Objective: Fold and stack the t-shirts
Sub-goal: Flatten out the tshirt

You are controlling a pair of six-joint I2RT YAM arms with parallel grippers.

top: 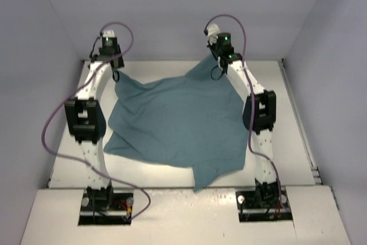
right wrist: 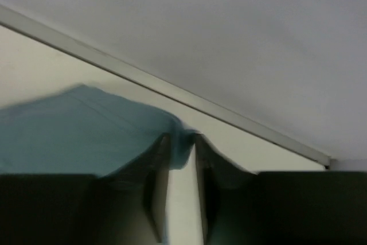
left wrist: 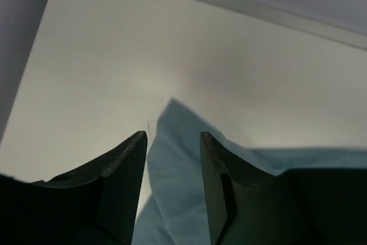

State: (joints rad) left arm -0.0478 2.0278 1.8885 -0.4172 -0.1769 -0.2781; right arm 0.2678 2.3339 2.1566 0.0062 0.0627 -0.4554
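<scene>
The teal t-shirt (top: 178, 124) lies spread and rumpled across the white table (top: 289, 113), with one sleeve or corner hanging toward the near edge. My left gripper (top: 116, 76) is at its far left corner. In the left wrist view the left gripper (left wrist: 172, 136) has its jaws parted, with the t-shirt's (left wrist: 172, 170) pointed corner coming loose between them above the table. My right gripper (top: 217, 73) is at the far right corner, where the cloth rises in a peak. In the right wrist view the right gripper (right wrist: 182, 137) is letting go of a small fold of the t-shirt (right wrist: 86, 136) at its tips, blurred.
Both arms reach along the table's sides, their dark elbow housings (top: 86, 120) (top: 259, 110) beside the cloth. The back wall's base strip (right wrist: 172, 93) runs just beyond the grippers. Side walls close in the table left and right. Purple cables (top: 51, 130) loop off the arms.
</scene>
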